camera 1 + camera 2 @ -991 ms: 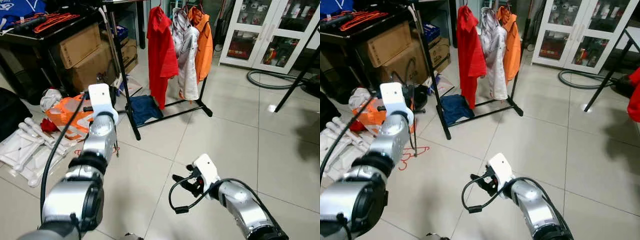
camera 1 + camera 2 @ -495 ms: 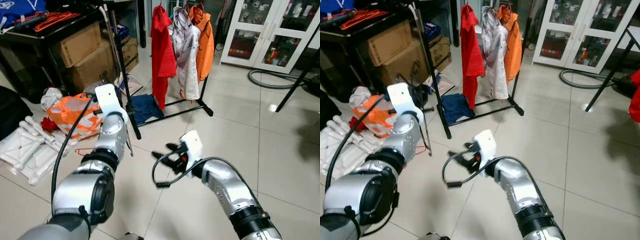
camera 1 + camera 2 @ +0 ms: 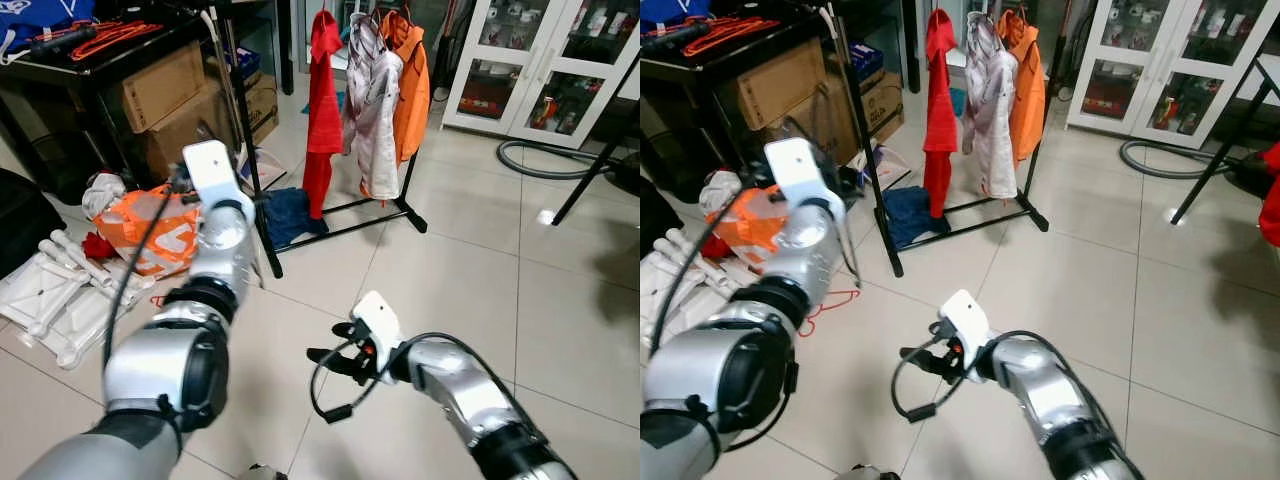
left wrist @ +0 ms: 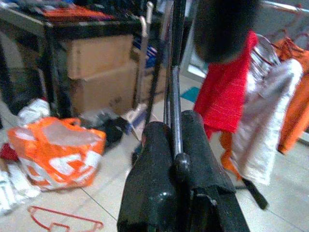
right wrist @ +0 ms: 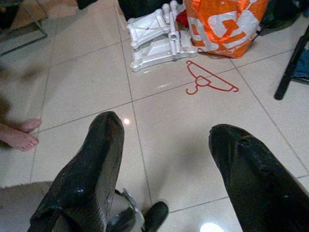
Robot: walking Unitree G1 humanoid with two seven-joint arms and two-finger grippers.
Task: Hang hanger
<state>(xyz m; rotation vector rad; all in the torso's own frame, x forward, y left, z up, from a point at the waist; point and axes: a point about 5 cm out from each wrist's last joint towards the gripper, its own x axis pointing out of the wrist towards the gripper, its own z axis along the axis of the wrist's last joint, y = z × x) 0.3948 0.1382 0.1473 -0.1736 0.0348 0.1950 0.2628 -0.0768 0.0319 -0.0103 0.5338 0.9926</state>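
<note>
Thin grey wire hanger (image 4: 173, 92) is standing about upright, pinched tight between the fingers of the left gripper (image 4: 176, 123), left of centre in the scene; only its straight wire section is showing, the rest can't be made out. Red hanger (image 5: 211, 83), thin wire with hook, is lying flat on the floor tiles at left, just beside the orange bag. Black clothes rack (image 3: 243, 120) is standing at far centre, carrying red, white and orange garments.

even indoor light, bright and fairly sharp in the head views

glossy floor tiles (image 3: 470, 270) carry pale glare (one hot spot by the right gripper (image 5: 164, 159)); left wrist view is soft and hazy, its close fingers (image 4: 159, 179) fairly sharp.
</note>
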